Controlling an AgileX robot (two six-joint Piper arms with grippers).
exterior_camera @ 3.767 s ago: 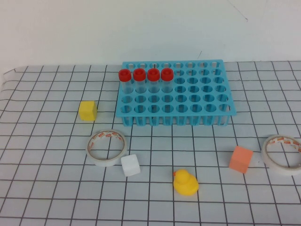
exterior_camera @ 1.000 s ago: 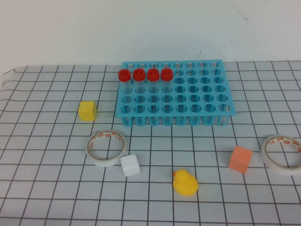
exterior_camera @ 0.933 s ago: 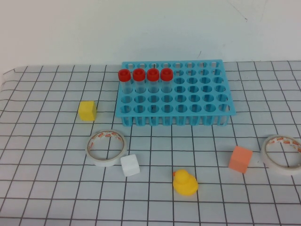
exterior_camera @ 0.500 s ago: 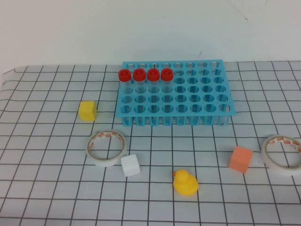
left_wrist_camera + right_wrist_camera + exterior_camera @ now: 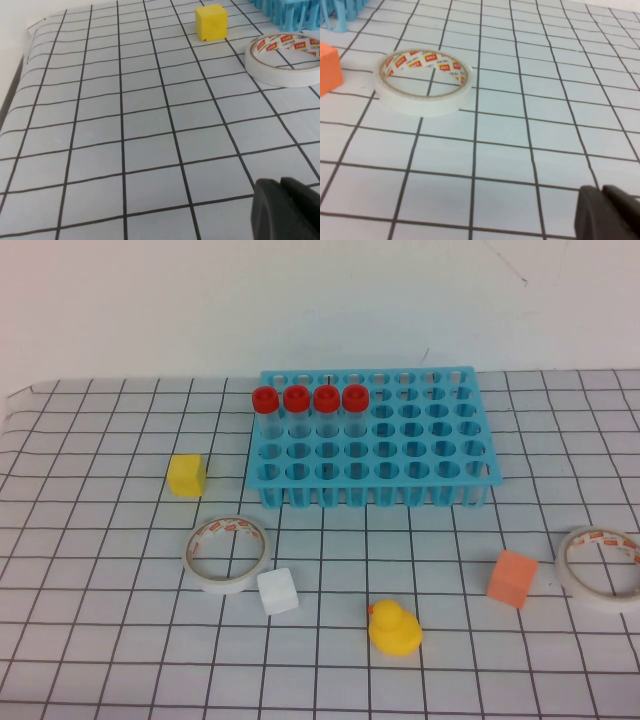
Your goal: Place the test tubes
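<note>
Four test tubes (image 5: 311,400) with red caps stand in a row in the blue rack (image 5: 380,496), at its left end, near the back. The rack sits far back on the checked surface (image 5: 100,640). The left hand (image 5: 281,200) is clenched tight and holds nothing. It is low over the surface, with a yellow block (image 5: 211,21) and a tape roll (image 5: 283,59) ahead of it. The right hand (image 5: 601,205) is clenched and empty too, near another tape roll (image 5: 422,87) and an orange block (image 5: 329,67). A yellow duck (image 5: 394,628) and a white block (image 5: 277,591) sit in front.
</note>
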